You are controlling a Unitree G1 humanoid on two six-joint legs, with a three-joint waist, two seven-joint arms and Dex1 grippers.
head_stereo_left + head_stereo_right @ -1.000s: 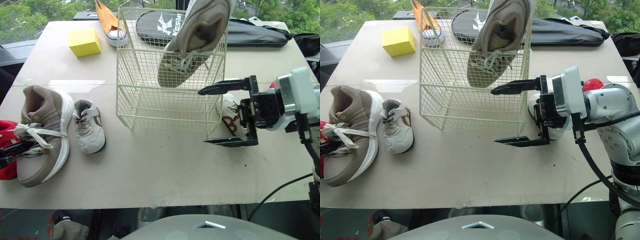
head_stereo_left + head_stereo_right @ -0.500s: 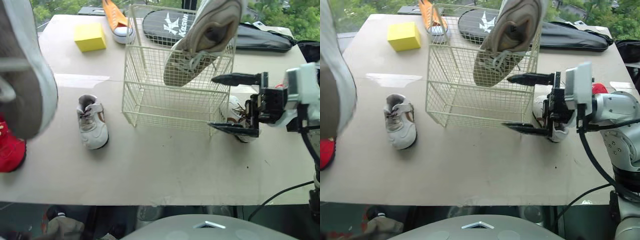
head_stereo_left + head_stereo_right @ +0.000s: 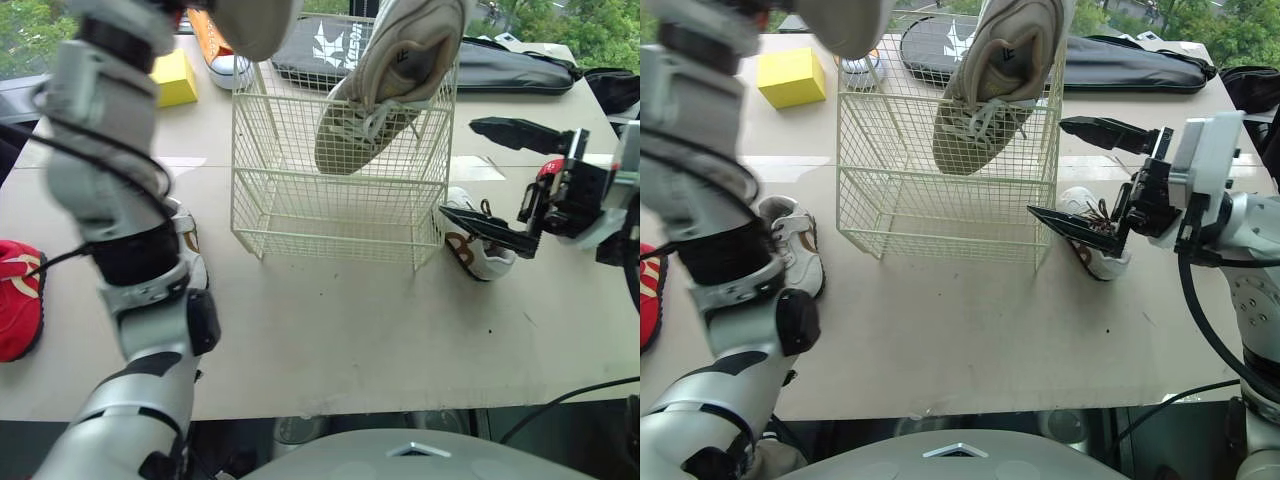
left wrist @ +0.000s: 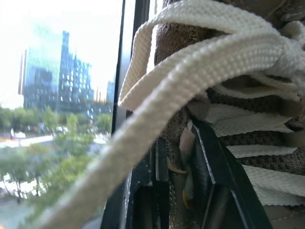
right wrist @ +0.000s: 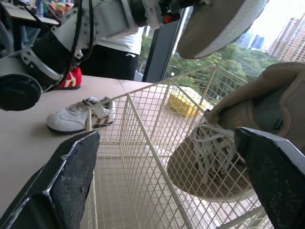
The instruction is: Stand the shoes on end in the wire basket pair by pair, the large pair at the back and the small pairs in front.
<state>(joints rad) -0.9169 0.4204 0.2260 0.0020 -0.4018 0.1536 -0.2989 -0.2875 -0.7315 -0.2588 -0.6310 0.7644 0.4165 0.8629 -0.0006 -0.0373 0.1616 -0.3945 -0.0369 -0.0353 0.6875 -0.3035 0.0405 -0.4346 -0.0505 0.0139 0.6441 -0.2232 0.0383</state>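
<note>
The wire basket [image 3: 330, 190] stands mid-table. One large tan shoe [image 3: 395, 80] stands on end in its back right part. My left gripper [image 4: 178, 162] is shut on the second large tan shoe [image 3: 250, 15], held high above the basket's back left corner; its laces [image 4: 200, 57] hang across the left wrist view. My right gripper [image 3: 460, 168] is open beside the basket's right wall, its lower finger just over a small white shoe [image 3: 478, 248]. Another small white shoe [image 3: 790, 240] lies left of the basket, partly hidden behind my left arm.
A red shoe [image 3: 18, 298] lies at the table's left edge. At the back are an orange shoe [image 3: 222, 48], a yellow block [image 3: 178, 78] and a black racket bag [image 3: 500, 62]. A person [image 5: 119, 43] stands off the table's left side.
My left arm has lifted the large tan shoe from the table's left up over the basket. My right gripper has drawn back to the right, still open.
</note>
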